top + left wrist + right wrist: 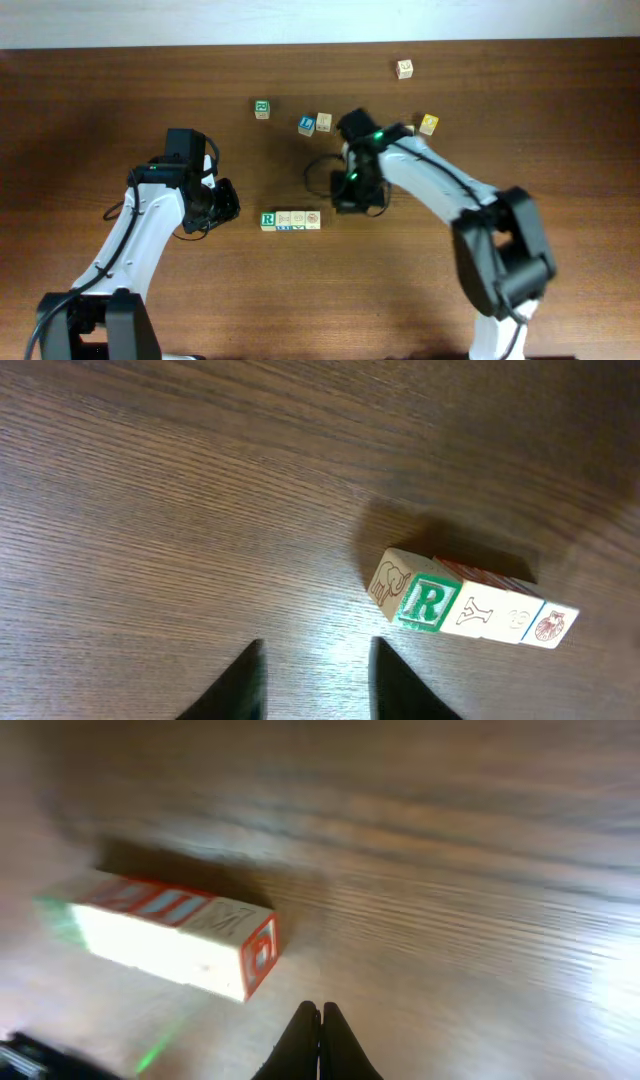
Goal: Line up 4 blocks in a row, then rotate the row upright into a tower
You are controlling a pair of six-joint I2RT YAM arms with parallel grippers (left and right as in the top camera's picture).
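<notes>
Blocks: four blocks (290,220) sit touching in one row, green R at one end.
Left claw (316,645): fingers apart, empty, just beside the row's R end.
Right claw (319,1008): fingers pressed together, empty, near the row's other end.
Progress: probably between turns; I cannot tell how many are already rotated.
Spare cubes (324,121): six, scattered well beyond the row.
Worktop (520,110): dark, glossy wood grain.
Room: only a pale strip (300,20) shows, far behind the row.

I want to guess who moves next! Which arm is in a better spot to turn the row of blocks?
Probably the left. The left gripper is open, empty and facing the R end of the row of blocks. The right gripper is pinched shut near the other end.
</notes>
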